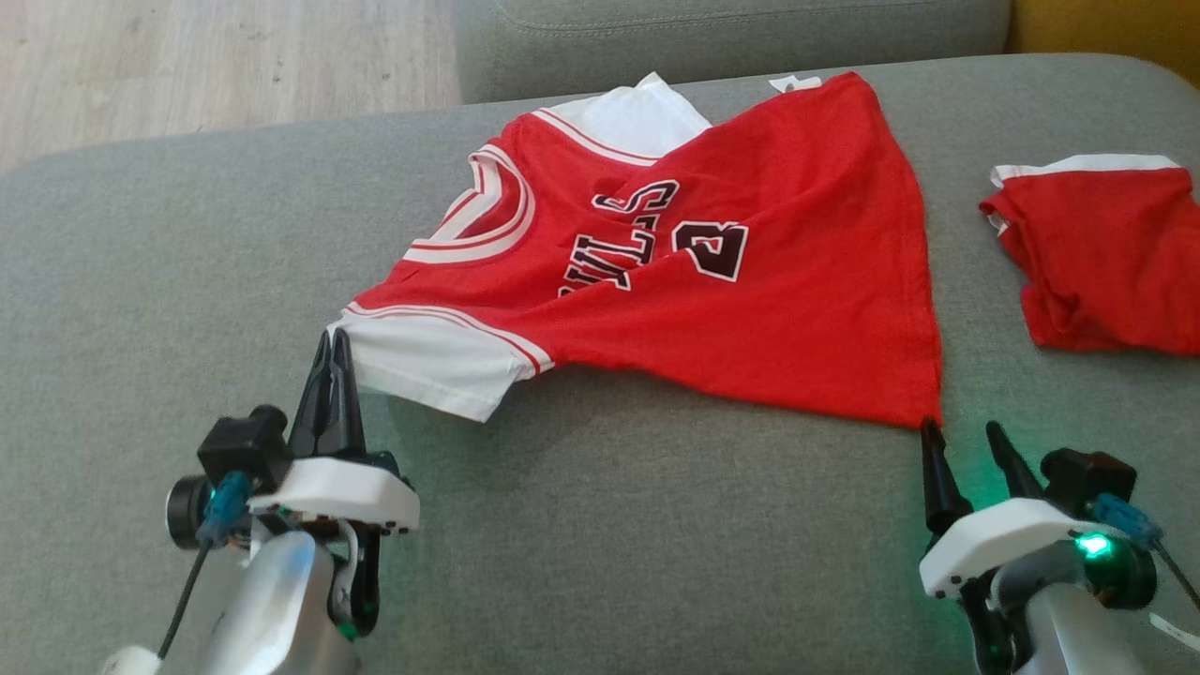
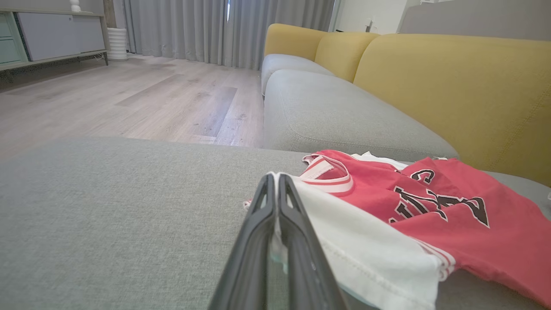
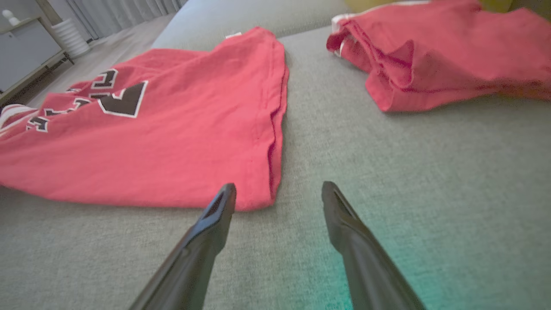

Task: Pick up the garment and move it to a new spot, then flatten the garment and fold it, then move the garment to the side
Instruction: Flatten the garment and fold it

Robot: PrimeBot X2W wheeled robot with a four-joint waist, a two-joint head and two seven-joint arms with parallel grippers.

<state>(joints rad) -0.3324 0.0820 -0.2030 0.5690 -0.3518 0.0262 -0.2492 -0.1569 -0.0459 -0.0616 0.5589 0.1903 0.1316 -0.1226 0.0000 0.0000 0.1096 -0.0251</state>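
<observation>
A red jersey point(image 1: 731, 309) with white sleeves and dark lettering lies spread, a little wrinkled, on the grey sofa cushion point(image 1: 609, 525). My left gripper point(image 1: 333, 342) is shut on the near corner of its white sleeve point(image 1: 431, 361). In the left wrist view the gripper point(image 2: 275, 176) has its fingers pressed together, a strip of white cloth showing between them, and the jersey point(image 2: 430, 202) running off to the right. My right gripper point(image 1: 961, 429) stands open just short of the jersey's near hem corner. In the right wrist view the gripper point(image 3: 278, 186) has that corner of the jersey point(image 3: 172, 146) by its left fingertip.
A second red garment point(image 1: 1106, 253), loosely folded, lies at the cushion's right, seen also in the right wrist view as the red garment point(image 3: 430, 56). Yellow sofa backrests point(image 2: 452, 86) rise behind. Wooden floor point(image 1: 187, 66) lies beyond the cushion's far left edge.
</observation>
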